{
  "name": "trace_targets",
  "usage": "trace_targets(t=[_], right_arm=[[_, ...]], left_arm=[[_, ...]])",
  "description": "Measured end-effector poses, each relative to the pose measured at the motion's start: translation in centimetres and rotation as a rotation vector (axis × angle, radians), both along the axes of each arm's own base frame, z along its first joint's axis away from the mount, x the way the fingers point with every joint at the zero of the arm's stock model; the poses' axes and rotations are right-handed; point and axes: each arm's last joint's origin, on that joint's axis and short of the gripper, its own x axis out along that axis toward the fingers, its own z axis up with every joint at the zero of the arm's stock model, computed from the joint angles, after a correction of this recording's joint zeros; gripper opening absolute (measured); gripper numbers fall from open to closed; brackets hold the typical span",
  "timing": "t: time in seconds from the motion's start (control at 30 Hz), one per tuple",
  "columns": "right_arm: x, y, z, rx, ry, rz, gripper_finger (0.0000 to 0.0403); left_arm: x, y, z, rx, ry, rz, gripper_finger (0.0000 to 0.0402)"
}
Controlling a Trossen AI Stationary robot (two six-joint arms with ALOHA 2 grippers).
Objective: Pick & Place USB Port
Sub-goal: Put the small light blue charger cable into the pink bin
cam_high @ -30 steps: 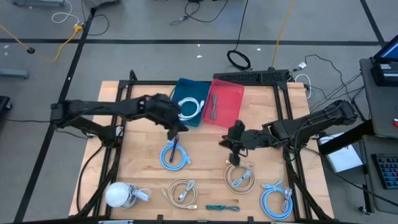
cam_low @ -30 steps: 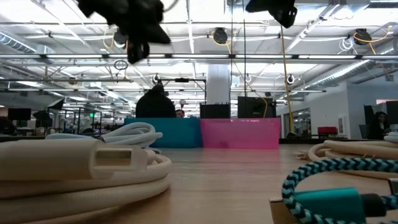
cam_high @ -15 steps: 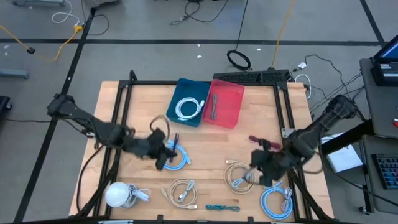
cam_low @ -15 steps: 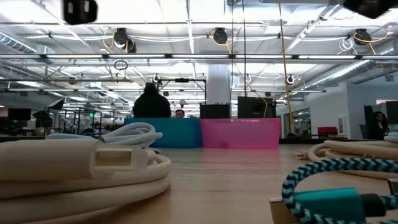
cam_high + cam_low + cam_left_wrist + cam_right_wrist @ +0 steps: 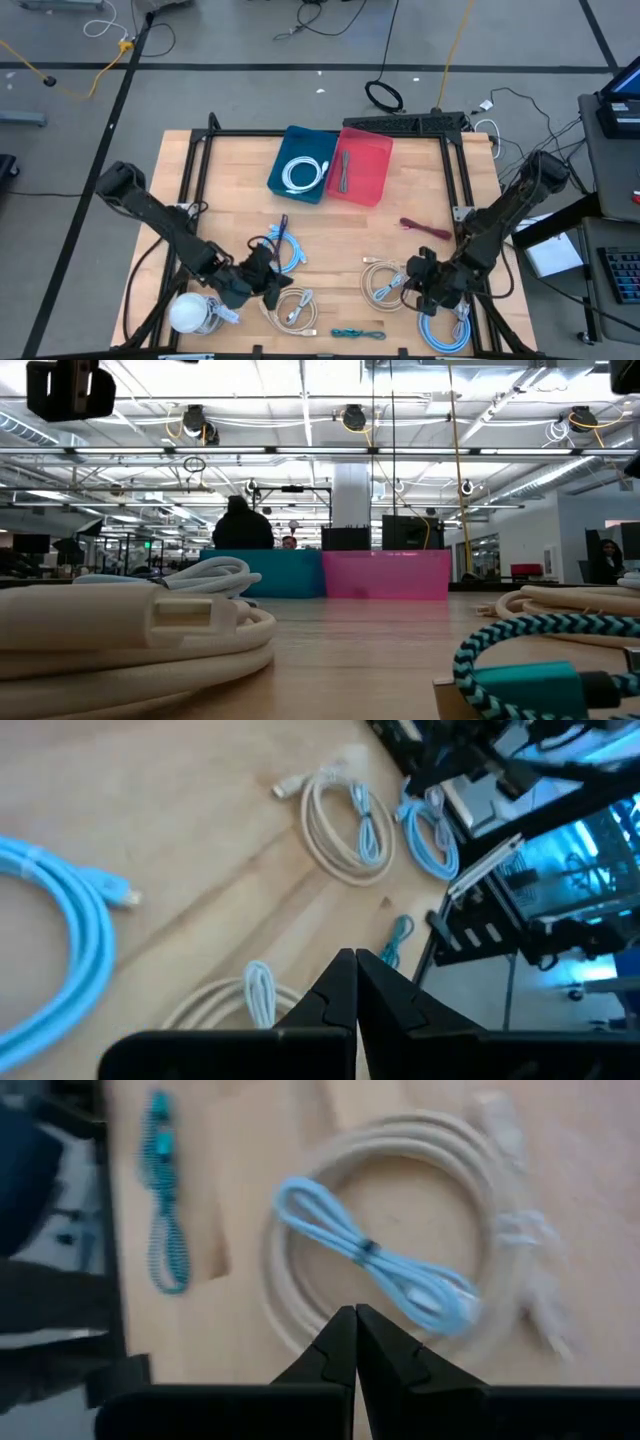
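Observation:
Several coiled cables lie flat on the wooden table: a light blue one [image 5: 281, 251], a beige one [image 5: 291, 306], a beige one tied with blue [image 5: 386, 281], another light blue one [image 5: 445, 321], a thin teal one [image 5: 358, 333] and a maroon one [image 5: 425, 228]. A blue bin [image 5: 286, 158] holds a white cable [image 5: 305, 174]; the pink bin [image 5: 372, 170] holds a dark one. My left gripper [image 5: 268, 286] hovers shut near the beige coil [image 5: 235, 1003]. My right gripper [image 5: 414, 276] hovers shut over the tied beige coil [image 5: 400, 1260]. Neither holds anything.
A white rounded object [image 5: 189, 312] sits at the near left corner. A black frame [image 5: 190, 190] runs round the table top. The middle of the table between the bins and the coils is bare wood. In the low view a dark part of the left arm [image 5: 70, 388] shows high up.
My left gripper has swept from the blue bin toward the table's near edge, past the light blue coil to the beige coil. My right gripper has moved from the table's middle toward the near right, over the tied beige coil. No cable has moved.

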Motion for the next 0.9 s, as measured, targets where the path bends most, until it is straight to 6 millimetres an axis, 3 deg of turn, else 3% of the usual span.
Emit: trace_targets(t=[0.13, 0.27, 0.43, 0.6, 0.9], right_arm=[[0.5, 0.6, -0.1, -0.069, -0.153, 0.286, 0.0000], [1.2, 1.7, 1.2, -0.083, -0.380, 0.574, 0.0004], [2.5, 1.1, 1.7, -0.071, -0.452, 0.576, 0.0035], [3.8, -0.3, 1.1, -0.151, -0.431, 0.562, 0.0097], [5.0, -2.1, -2.2, -0.336, -0.217, 0.617, 0.0206]], left_arm=[[0.4, -0.7, -0.6, -0.024, -0.014, -0.004, 0.0006], [0.6, -0.8, -0.6, -0.035, -0.027, -0.007, 0.0007], [0.5, -0.9, -0.5, -0.034, -0.032, -0.009, 0.0003], [0.5, -0.9, -0.5, -0.037, -0.032, -0.007, 0.0007], [0.5, -0.9, -0.5, -0.048, -0.028, -0.011, 0.0011]])
